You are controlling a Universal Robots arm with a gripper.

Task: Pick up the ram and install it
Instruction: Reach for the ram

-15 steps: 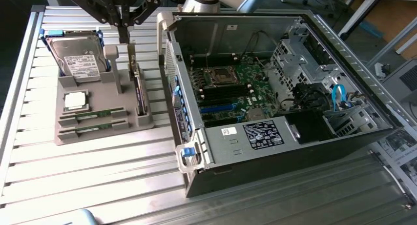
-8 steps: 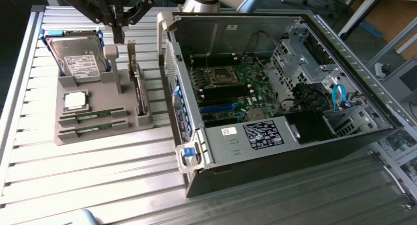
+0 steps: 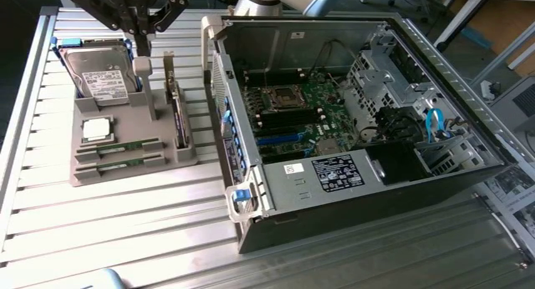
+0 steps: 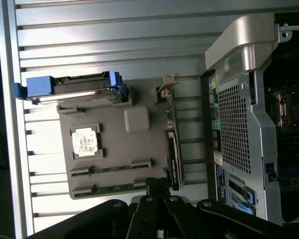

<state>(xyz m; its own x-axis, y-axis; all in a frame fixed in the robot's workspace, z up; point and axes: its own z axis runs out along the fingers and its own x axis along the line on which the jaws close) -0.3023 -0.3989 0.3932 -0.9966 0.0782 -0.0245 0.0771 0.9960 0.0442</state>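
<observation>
Two ram sticks (image 3: 117,147) (image 3: 117,164), green and narrow, lie in slots at the near end of a grey holder (image 3: 125,176) on the exterior view's left. In the wrist view the same sticks (image 4: 112,169) (image 4: 112,188) lie just beyond the black fingertips. My gripper (image 3: 140,41) (image 4: 158,186) hangs above the holder's right part, shut with nothing in it. It touches neither stick. The open computer case (image 3: 351,226) lies on its side to the right, with the motherboard (image 3: 301,107) exposed.
The holder also carries a silver hard drive (image 3: 102,76) in blue brackets, a square CPU (image 3: 96,129) and an upright card (image 3: 177,107) along its right side. The case's grey wall (image 3: 219,69) rises close beside the holder. Everything rests on a slatted metal table (image 3: 125,226).
</observation>
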